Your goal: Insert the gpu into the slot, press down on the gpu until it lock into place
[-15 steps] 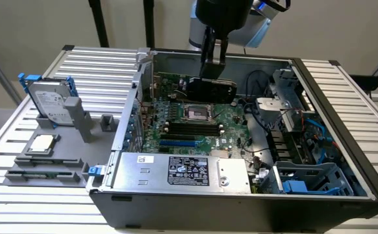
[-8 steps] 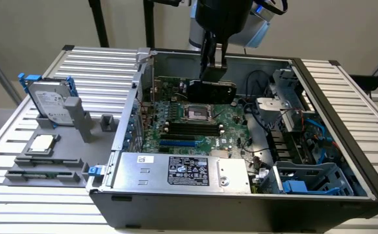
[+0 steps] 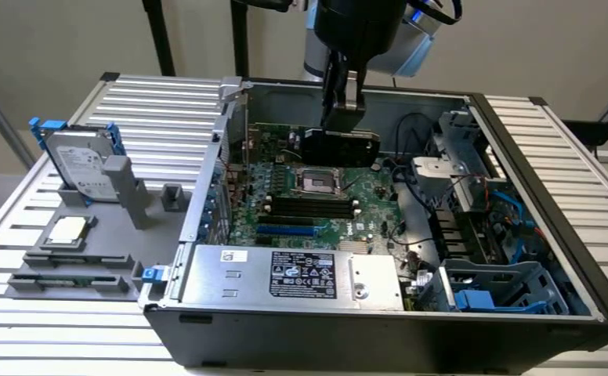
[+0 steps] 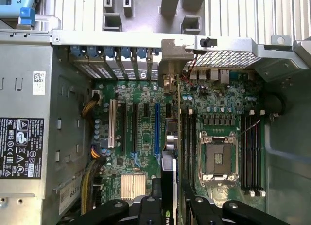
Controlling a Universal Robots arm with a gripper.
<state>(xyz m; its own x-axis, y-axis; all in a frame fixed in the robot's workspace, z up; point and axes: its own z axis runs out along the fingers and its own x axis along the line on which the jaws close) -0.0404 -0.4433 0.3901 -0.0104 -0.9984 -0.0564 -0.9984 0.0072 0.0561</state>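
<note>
The tool (image 3: 344, 124) (image 4: 173, 203) is clamped on the gpu (image 3: 338, 147) (image 4: 178, 137), one finger on each flat face, and holds the card upright on its long edge over the open computer case (image 3: 555, 235). In the exterior view the card hangs over the motherboard (image 3: 372, 200), with the CPU socket (image 3: 320, 182) at about six o'clock from it and the slot (image 3: 286, 231) (image 4: 156, 130) at about seven o'clock. The card is not seated. In the wrist view it shows edge-on, running parallel to the blue slot and just to the socket's side of it. It does not touch the board. The black memory strips (image 3: 309, 207) lie between socket and slot. The power supply (image 3: 294, 274) sits at six o'clock from the slot. At nine o'clock from the case, a grey hard drive (image 3: 79, 168) with blue rails stands on the table (image 3: 586, 157).
</note>
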